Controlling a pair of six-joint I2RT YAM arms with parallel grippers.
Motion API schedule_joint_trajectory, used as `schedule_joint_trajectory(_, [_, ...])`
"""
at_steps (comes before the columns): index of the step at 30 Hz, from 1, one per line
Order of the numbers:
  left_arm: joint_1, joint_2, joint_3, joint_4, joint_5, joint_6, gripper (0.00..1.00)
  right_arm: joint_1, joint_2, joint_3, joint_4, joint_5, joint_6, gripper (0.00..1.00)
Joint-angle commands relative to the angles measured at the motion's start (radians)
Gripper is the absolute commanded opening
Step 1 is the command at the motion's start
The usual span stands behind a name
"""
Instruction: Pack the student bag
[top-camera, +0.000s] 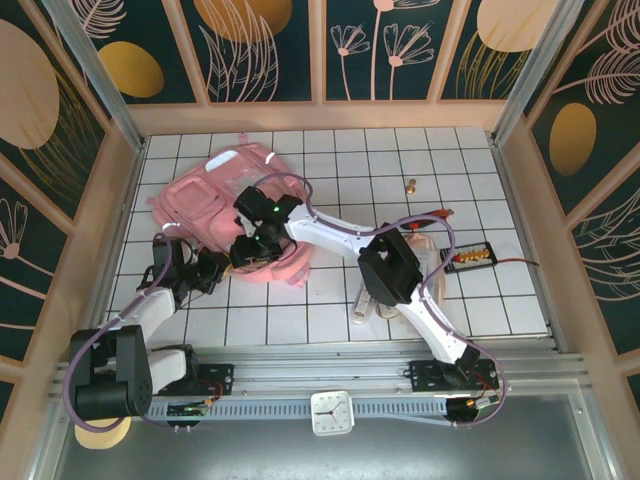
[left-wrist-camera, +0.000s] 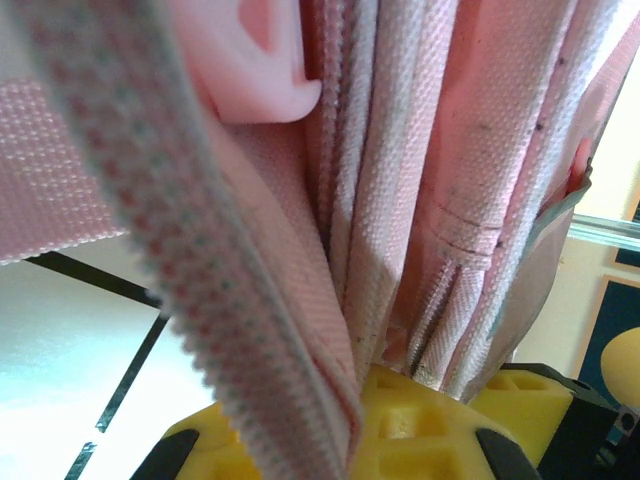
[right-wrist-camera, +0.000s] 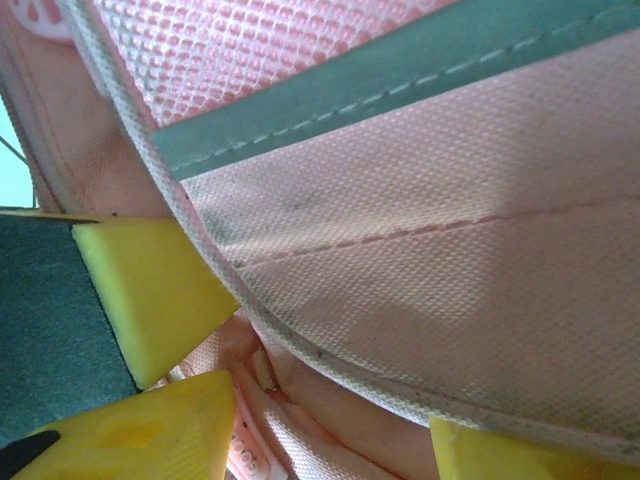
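Note:
The student bag (top-camera: 215, 195), a large soft pink backpack, lies at the back left of the tiled table. My left gripper (top-camera: 218, 268) is at its near edge. In the left wrist view this gripper (left-wrist-camera: 365, 415) is shut, its yellow pads (left-wrist-camera: 440, 430) pinching folds of pink fabric and zip tape (left-wrist-camera: 200, 270). My right gripper (top-camera: 252, 248) reaches across onto the near side of the bag. In the right wrist view this gripper (right-wrist-camera: 335, 440) stands with its jaws apart. The bag's piped rim (right-wrist-camera: 300, 340) crosses between them, and pink lining (right-wrist-camera: 330, 420) lies behind.
A clear pouch of stationery (top-camera: 372, 300) lies under the right arm. A red-capped item (top-camera: 425, 222), a small brass piece (top-camera: 411, 186) and a wired black and yellow part (top-camera: 470, 262) sit to the right. A white clock (top-camera: 332, 412) rests on the near rail. Wooden walls enclose the table.

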Motion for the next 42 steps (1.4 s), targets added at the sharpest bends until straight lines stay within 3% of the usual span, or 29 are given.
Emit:
schedule_joint_trajectory(1, [-0.01,-0.013,0.054,0.166,0.062,-0.018,0.0,0.025,-0.089,-0.091,0.133,-0.098,-0.01,0.56])
schedule_joint_trajectory(4, [-0.009,-0.013,0.054,0.158,0.061,-0.012,0.0,0.019,-0.116,-0.144,0.178,-0.137,0.001,0.57])
schedule_joint_trajectory(10, [-0.01,-0.004,0.072,0.159,0.077,-0.017,0.0,0.032,-0.115,-0.118,0.057,-0.08,-0.111,0.58])
schedule_joint_trajectory(15, [-0.009,0.006,0.097,0.159,0.094,-0.021,0.0,0.016,-0.119,-0.142,0.061,-0.064,-0.176,0.56])
schedule_joint_trajectory(18, [-0.01,0.008,0.1,0.162,0.103,-0.028,0.0,-0.002,-0.099,-0.126,0.075,-0.07,-0.181,0.47])
schedule_joint_trajectory(27, [-0.01,-0.008,0.083,0.158,0.116,-0.032,0.0,-0.008,-0.133,-0.175,0.179,-0.061,-0.115,0.02])
schedule_joint_trajectory(35, [-0.009,-0.025,0.058,0.128,0.089,-0.016,0.0,-0.029,-0.311,-0.408,0.343,0.08,0.011,0.0])
schedule_joint_trajectory(42, [-0.009,-0.036,0.035,0.094,0.048,-0.019,0.0,-0.026,-0.417,-0.511,0.331,0.327,0.104,0.0])
